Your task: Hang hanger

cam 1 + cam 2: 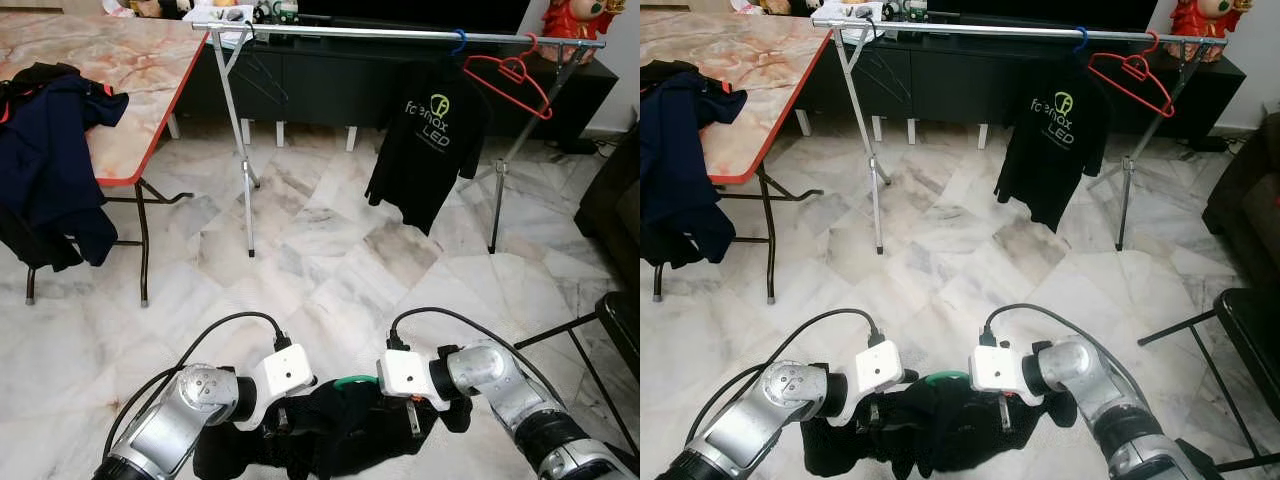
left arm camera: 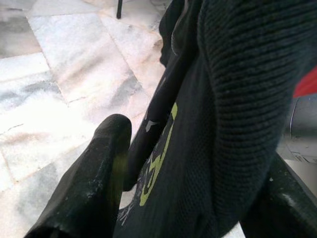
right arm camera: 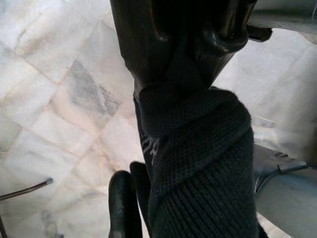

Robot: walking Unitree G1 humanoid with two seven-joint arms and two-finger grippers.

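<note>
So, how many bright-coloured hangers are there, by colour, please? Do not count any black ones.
Red hanger, empty on the rail: 1
Blue hanger, carrying the black T-shirt: 1
Green hanger, in the dark garment held by the right gripper: 1
Total: 3

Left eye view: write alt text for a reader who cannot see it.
With the left gripper open around it, the right gripper holds a black garment on a green hanger low over the marble floor. Ahead, a clothes rail carries a black T-shirt and red hanger.
</note>
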